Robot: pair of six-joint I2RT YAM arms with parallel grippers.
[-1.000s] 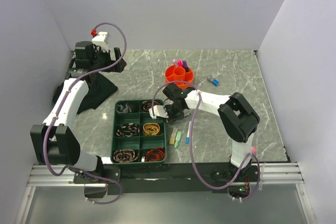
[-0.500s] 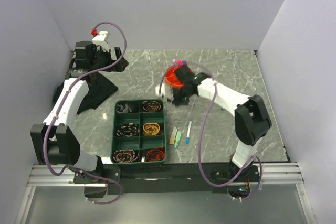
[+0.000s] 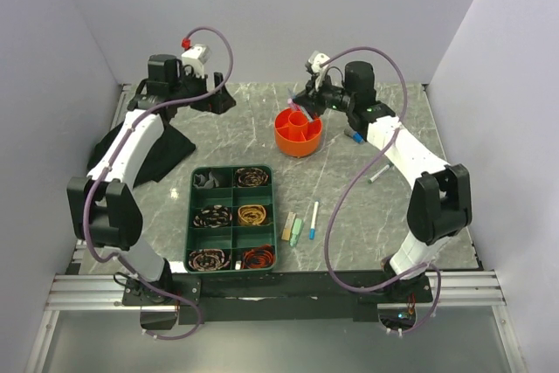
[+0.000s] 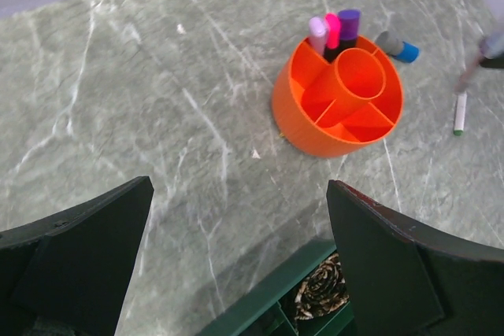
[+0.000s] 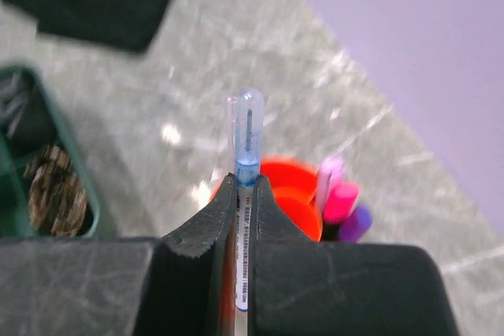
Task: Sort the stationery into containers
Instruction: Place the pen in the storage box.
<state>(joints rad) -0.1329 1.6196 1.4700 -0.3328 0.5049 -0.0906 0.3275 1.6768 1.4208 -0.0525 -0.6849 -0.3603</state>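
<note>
Right tool [image 5: 244, 184]: clamped tight on a pen [image 5: 246, 135] with blue ink and a clear cap. The cap end juts past the fingertips over the pot [image 3: 297, 133] at the far middle of the desk [image 3: 384, 216].
Left tool [image 4: 238, 194]: jaws spread wide with nothing in them, hanging at the pot's 10 o'clock in the top view.
Pot: three markers [image 4: 335, 29] (pale pink, hot pink, purple) stand together in its 12 o'clock section. The centre tube and the other sections look empty.
Step in hand: dropping the pen into the pot, by all appearances.
Doing it well: steer the jutting end inside a free section, probably one beside the markers, before letting go. Keeping the pen near upright should let it slide down the wall rather than bridge the rim. It should also stay off the marker caps, which could be knocked.
Risk: a release from too high could bounce the pen out or tip the light pot.
Left to sort: two blocks [image 3: 297, 231] and a loose pen [image 3: 312, 220] at the pot's 6 o'clock, a white pen [image 3: 378, 174] at 4 o'clock, and a blue-capped piece [image 3: 354, 135] at 3 o'clock.
</note>
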